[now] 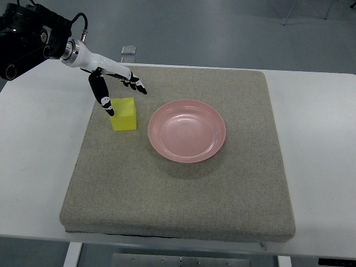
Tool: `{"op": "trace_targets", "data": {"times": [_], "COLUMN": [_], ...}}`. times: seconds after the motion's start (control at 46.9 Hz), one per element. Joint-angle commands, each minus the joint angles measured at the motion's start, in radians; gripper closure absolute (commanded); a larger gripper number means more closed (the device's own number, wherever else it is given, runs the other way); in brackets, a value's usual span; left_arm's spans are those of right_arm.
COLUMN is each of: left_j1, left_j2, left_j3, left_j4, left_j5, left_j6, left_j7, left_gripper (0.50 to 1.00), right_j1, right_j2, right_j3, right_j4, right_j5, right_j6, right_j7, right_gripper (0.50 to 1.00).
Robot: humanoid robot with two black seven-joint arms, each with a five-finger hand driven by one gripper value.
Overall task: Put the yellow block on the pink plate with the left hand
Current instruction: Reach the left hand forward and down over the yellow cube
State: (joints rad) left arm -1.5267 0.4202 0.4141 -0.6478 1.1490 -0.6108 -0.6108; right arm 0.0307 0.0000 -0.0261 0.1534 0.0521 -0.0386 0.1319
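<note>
Here, a grey felt mat (183, 183) covers most of a white table (317, 156), with a grey-blue floor (222, 28) across the top of the frame. On the mat sit one yellow block (124, 114), left of centre, and one pink plate (187, 130) at centre, near each other but apart. My left hand (109, 83) reaches in from the upper left, fingers spread and grasping nothing; my thumb tip (107, 108) hovers at the block's left top edge, my other fingers (136, 84) pointing above it.
</note>
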Motion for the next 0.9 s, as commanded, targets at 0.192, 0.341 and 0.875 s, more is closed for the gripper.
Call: {"op": "trace_targets", "data": {"times": [0.192, 0.341, 0.875], "left_j1": [0.01, 0.02, 0.051], "left_j2": [0.009, 0.008, 0.008], "left_j3": [-0.001, -0.005, -0.006], "left_j4": [-0.018, -0.012, -0.007], "left_j5": [0.075, 0.066, 0.058], "left_j6": [0.039, 0.052, 0.086], "left_j7": [0.0, 0.0, 0.0], "left_gripper": [0.534, 0.527, 0.519], "right_j1": [0.0, 0.0, 0.0], "right_j2": [0.0, 0.0, 0.0], "right_j3": [0.0, 0.0, 0.0], "right_j4": [0.0, 0.0, 0.0], "right_j5": [0.0, 0.0, 0.0], "right_j6": [0.0, 0.0, 0.0], "right_j7": [0.0, 0.0, 0.0], "right_gripper": [0.576, 0.576, 0.576]}}
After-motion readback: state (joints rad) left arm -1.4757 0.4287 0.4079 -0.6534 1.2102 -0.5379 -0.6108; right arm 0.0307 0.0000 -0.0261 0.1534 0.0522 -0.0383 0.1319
